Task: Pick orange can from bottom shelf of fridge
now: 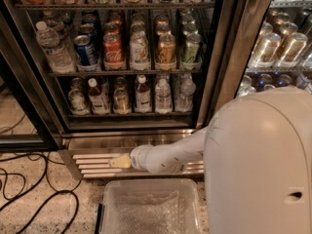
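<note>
Golden-orange metal shows me where the orange can is: it stands upright on the bottom shelf of the fridge, third in the row from the left. A small white-capped bottle stands just beside it on the left, and another small bottle just beside it on the right. Two clear water bottles fill the right end of the row. On the rack above I see a blue can, a red cola can and more soda cans further along.

My tool is low down and well apart from the orange can — it hangs in front of the steel grille at the base of the fridge, below the shelf, pointing left. Only its pale yellowish tip shows, and I cannot tell whether it is wide or narrow.

The white arm reaches out to the tool from the robot's bulky white body at the right. A clear plastic bin sits on the speckled floor just beneath the arm — black cables loop across the floor at the left.
</note>
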{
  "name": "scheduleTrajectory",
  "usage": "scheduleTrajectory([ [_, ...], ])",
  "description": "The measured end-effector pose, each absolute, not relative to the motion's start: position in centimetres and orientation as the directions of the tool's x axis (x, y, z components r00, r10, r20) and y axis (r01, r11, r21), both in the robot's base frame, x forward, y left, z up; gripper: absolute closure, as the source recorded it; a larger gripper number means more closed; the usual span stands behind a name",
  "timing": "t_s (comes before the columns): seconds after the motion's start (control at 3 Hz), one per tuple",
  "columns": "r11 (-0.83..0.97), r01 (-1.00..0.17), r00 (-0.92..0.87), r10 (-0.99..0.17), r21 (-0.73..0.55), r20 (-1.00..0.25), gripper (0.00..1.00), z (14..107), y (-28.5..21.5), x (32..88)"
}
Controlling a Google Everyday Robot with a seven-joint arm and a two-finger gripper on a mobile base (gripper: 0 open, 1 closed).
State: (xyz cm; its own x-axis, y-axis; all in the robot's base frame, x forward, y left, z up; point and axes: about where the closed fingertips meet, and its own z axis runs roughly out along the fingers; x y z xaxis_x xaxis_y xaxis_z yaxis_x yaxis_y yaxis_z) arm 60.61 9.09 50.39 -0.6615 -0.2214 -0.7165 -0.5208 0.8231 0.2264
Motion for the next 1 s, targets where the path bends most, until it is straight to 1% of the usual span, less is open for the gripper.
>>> scheduleTrajectory([
  [0.33,0.844,-0.496,-0.653,-0.206,0.206,-0.729,0.0,49.7,9.6,61.4],
  [1.0,0.915,-0.386,-0.579,-0.144,0.115,-0.802,0.0,50.1,10.3,65.9],
])
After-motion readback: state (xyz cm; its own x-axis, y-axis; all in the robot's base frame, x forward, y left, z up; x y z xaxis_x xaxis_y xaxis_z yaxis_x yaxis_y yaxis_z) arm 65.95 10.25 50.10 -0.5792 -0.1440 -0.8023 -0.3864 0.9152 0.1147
